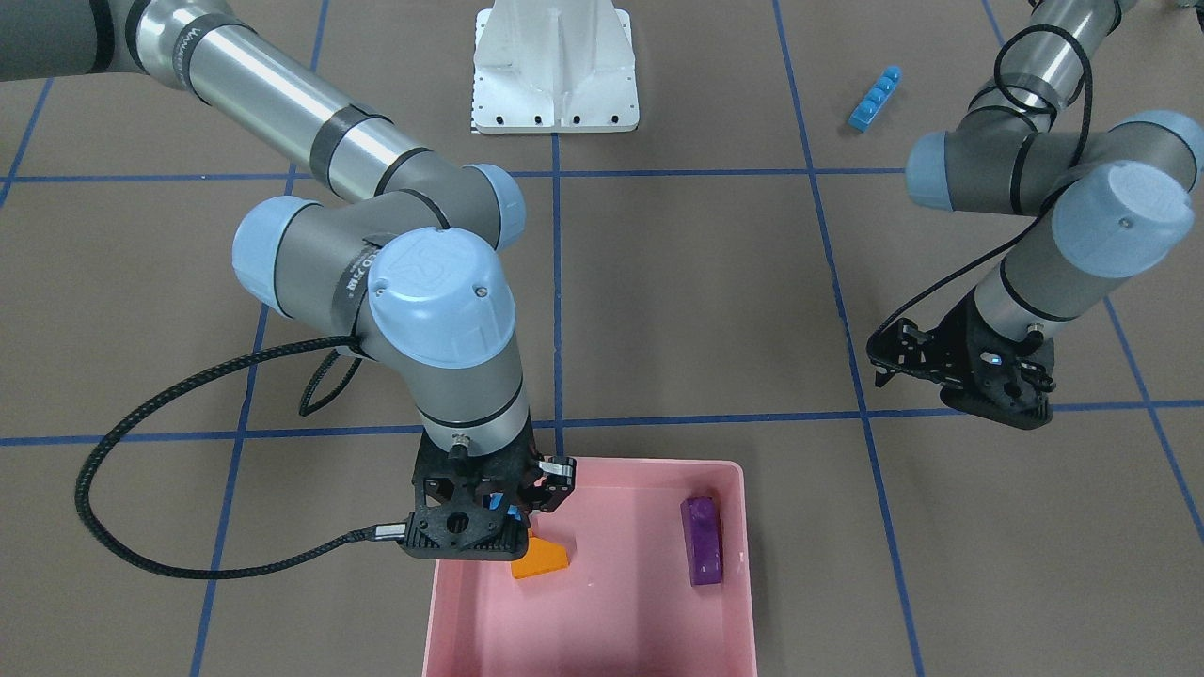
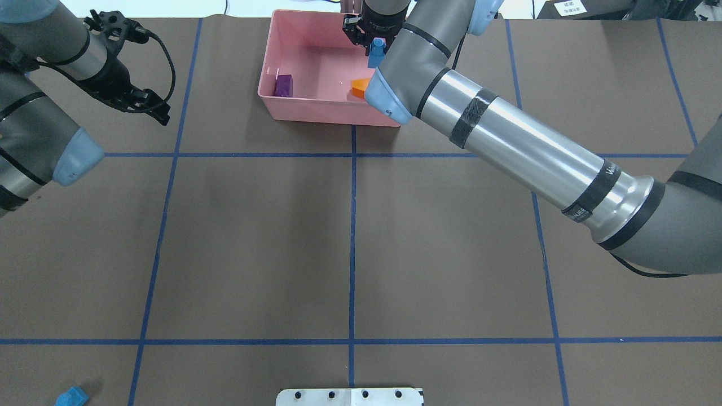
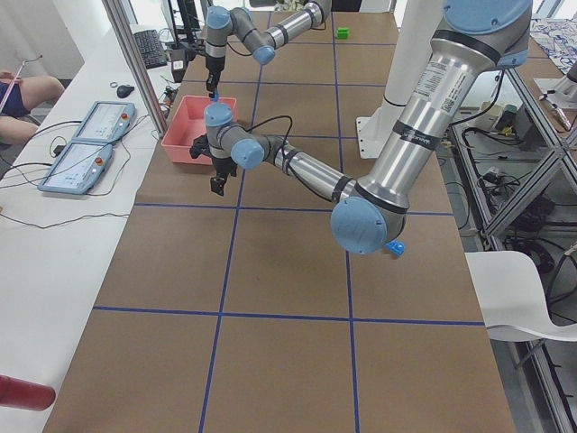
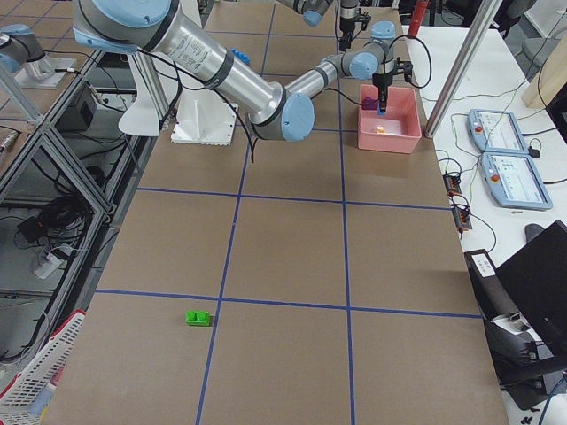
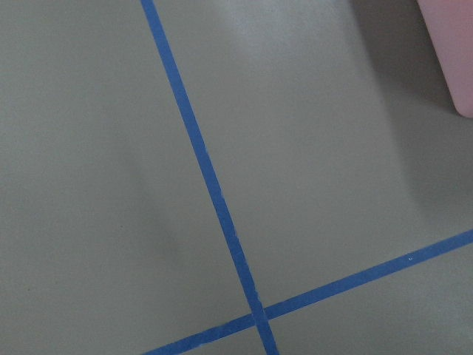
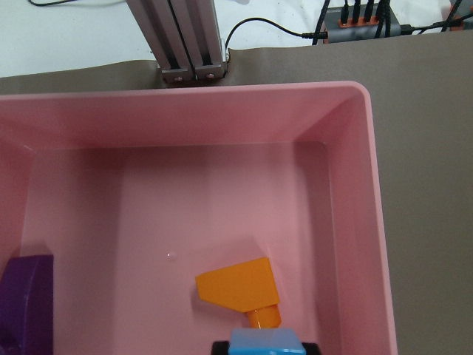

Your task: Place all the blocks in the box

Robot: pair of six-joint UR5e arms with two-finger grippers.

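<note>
Currently right end effector (image 2: 376, 48) pinches the small blue block (image 2: 377, 56) — hanging over the box (image 2: 304, 107), orange block (image 2: 359, 85) almost directly beneath.

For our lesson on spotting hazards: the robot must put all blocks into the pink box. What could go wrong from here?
1. The right hand holds the small blue block over the orange block; released, it may bounce off.
2. The green block lies far from the box, a long carry.
</note>
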